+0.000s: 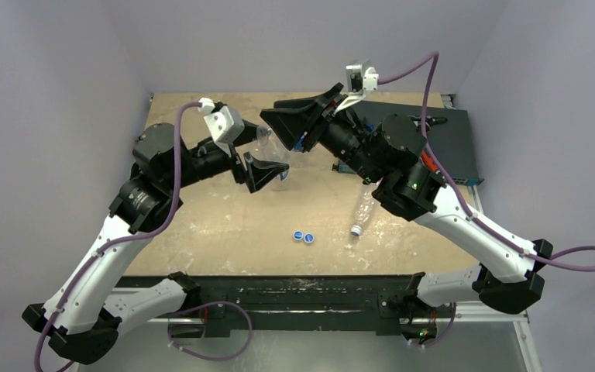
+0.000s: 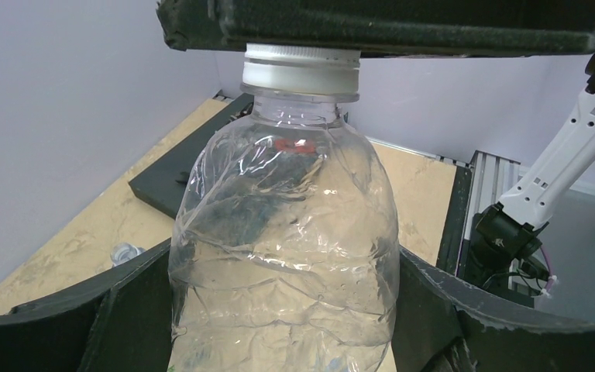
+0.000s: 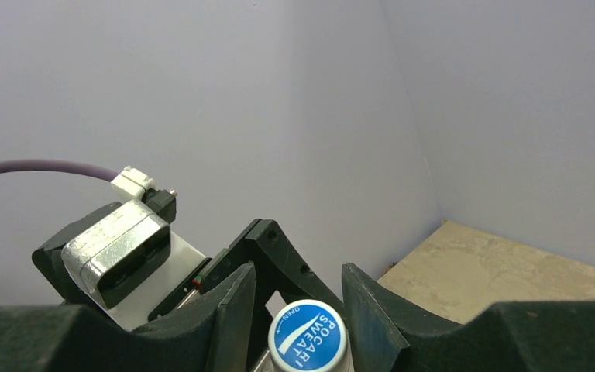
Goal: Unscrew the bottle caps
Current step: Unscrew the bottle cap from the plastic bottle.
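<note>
Fingers [image 2: 62, 325] of the left gripper [image 2: 283, 345] sit nearest the lens in the left wrist view. They are clenched on either side of the crinkled clear bottle [image 2: 279, 248], gripping its lower body. That grasp carries the bottle above the table [image 1: 201, 225], towards the far middle, and most likely serves to stop the body turning while the top is worked.

Its cap [image 3: 307, 339], white at the rim with a blue printed top, is on the neck and lies between the two fingers of the right gripper [image 3: 298, 283]. From the left wrist, one of those fingers crosses the top of the cap like a dark bar, so the right arm is placed to take the cap from its end and twist. The right wrist view shows the fingers close on both sides, but I cannot tell whether they actually pinch the cap.

Nearer the arm bases, two loose blue caps [image 1: 298, 235] lie side by side on the table. Just right of them a second bottle [image 1: 364, 208] lies on its side with its mouth pointing near. That suggests part of the task is done, and this cap appears to be the one in hand.
</note>
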Available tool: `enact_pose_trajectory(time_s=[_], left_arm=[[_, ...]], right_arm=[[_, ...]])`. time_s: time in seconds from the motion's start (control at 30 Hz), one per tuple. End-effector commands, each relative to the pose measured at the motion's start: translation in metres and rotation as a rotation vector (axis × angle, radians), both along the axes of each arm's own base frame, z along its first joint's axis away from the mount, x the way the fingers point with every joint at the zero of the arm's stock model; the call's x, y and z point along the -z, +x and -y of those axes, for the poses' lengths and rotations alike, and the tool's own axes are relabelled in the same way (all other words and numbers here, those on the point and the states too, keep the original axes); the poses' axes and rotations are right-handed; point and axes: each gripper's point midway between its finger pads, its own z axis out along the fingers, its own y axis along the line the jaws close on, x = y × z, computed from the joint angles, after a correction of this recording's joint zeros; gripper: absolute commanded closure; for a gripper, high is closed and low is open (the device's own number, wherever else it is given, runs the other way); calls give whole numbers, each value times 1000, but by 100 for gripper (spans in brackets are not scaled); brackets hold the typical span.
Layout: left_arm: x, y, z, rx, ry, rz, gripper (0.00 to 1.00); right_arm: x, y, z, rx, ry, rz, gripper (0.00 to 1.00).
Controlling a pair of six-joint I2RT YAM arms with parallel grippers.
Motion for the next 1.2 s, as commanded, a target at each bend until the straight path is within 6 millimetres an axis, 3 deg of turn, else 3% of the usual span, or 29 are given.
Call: enact_pose_trajectory(time_s=[0.0,0.2,0.37,0.5,1.0,1.17], left_arm=[[-7,-6,-1,9,-20,26,99],[-8,-6,-2,7,-22,26,99],[-9,-6,-2,6,-26,26,99],[-9,-6,-2,7,-26,27,99],[-11,-14,0,46,-35,28,100],[-21,-34,8,164,-61,25,100]], right_arm=[[-29,-9,8,-14,74,47,51],[-23,-5,5,-9,56,34,61],[-15,-2,0,-6,30,16,47],[-13,1,1,7,32,12,48],[-27,-15,2,-61,67,59,100],[-39,-36,-6,-175,59,142,100]])
